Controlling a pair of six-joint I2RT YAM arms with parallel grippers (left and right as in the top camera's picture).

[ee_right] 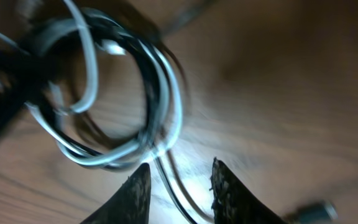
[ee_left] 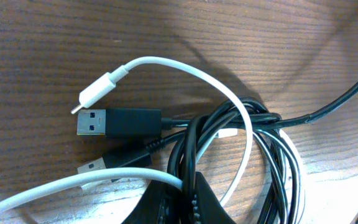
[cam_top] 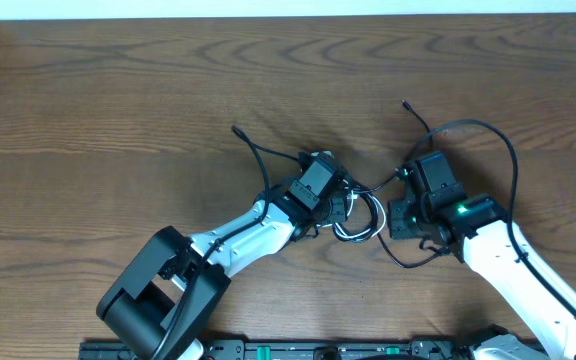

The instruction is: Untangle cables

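Fingers (ee_right: 135,196) of right gripper (ee_right: 180,190) parted, astride black cord (ee_right: 168,179), ungripped. Left gripper (ee_left: 176,202) shut on cables (ee_left: 253,121). Close gently, draw outward slowly.

Robotics lab, by look: left arm (cam_top: 243,232), right arm (cam_top: 528,270) (both white, black-jointed) at black base rail (cam_top: 298,350); wood-grain counter (cam_top: 88,90), pale wall (cam_top: 268,7) behind.

The overhead camera looks straight down from high above the counter (cam_top: 118,90), taking in the whole scene; the left wrist camera hangs very near the cables (ee_left: 248,137), facing down onto the wood; the right wrist camera, low and blurred, looks past the right gripper (ee_right: 180,167) at the same tangle, which all three share.
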